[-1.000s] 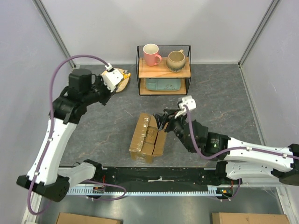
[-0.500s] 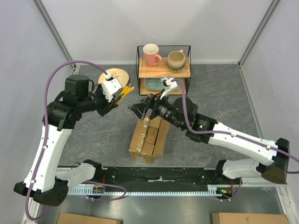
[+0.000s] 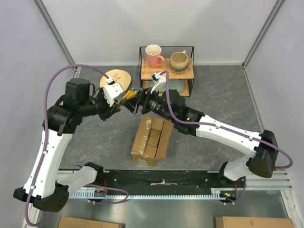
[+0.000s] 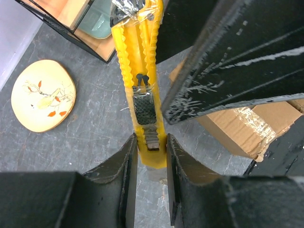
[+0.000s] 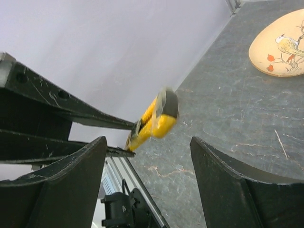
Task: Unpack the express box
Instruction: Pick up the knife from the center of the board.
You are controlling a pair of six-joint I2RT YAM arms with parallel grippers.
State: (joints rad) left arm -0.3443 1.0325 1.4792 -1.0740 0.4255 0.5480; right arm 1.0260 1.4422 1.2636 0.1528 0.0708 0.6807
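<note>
Cardboard sits low in the middle of the overhead view: the express box [image 3: 152,139] lies on the grey table [image 3: 228,95], taped seam up, with neither arm touching it. Above it in that frame, toward the upper centre, the two arms meet in the air. The left gripper [image 4: 149,142] is clamped on the near end of a yellow utility knife [image 4: 141,71], one finger on each side of it by the black slider, and the knife's far end points away toward the wire rack [image 3: 166,71]. The right gripper [image 5: 148,142] faces it with jaws spread wide. In its wrist view the knife's far end shows in the gap between the fingers, touching neither. Whether that end lies level with the pads or short of them I cannot tell. At the left of the left wrist view a round wooden plate [image 4: 43,101] with a painted design lies flat on the table. A pink mug [image 3: 154,55] and a beige mug [image 3: 179,61] stand on the rack's top shelf.
</note>
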